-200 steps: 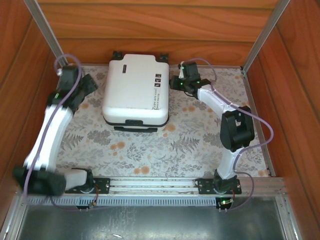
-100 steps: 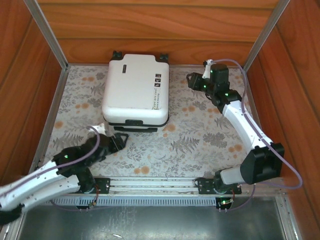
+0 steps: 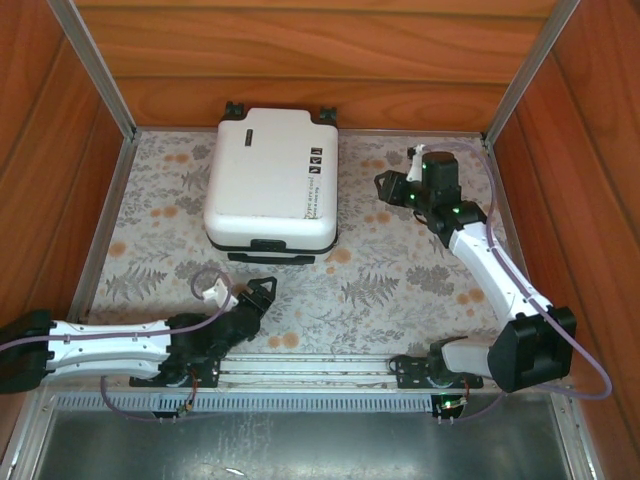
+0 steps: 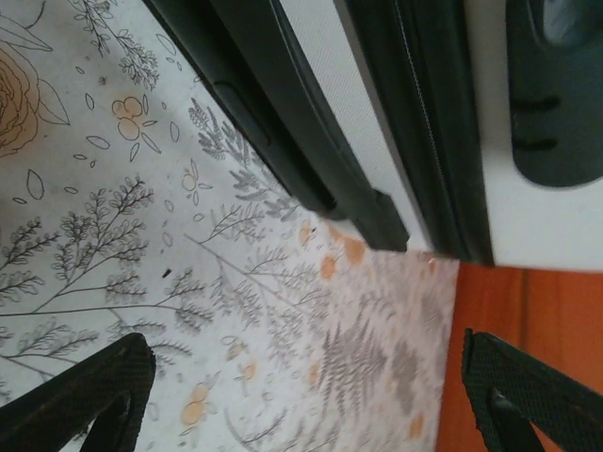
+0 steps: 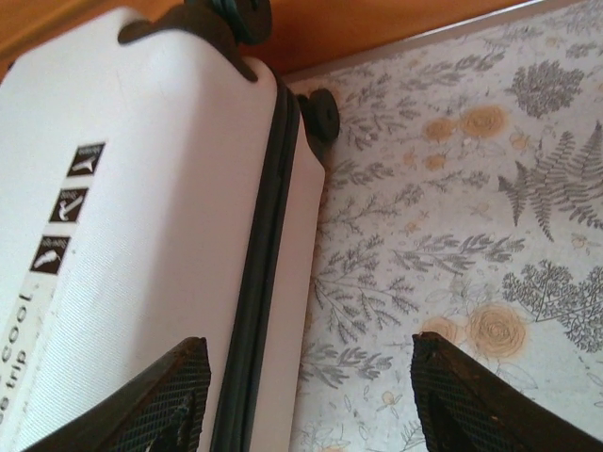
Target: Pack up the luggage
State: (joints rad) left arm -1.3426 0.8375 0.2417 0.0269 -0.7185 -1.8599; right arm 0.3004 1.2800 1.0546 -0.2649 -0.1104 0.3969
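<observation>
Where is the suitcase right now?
In the top view the closed white suitcase lies flat at the far edge of the floral mat, left of centre, near the back wall, with the right gripper to its right.

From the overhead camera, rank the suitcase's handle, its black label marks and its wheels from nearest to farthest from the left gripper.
From the left gripper:
1. Handle, on the near edge of the luggage.
2. Black label marks, on top, toward its right side.
3. Wheels, at its far edge.
</observation>
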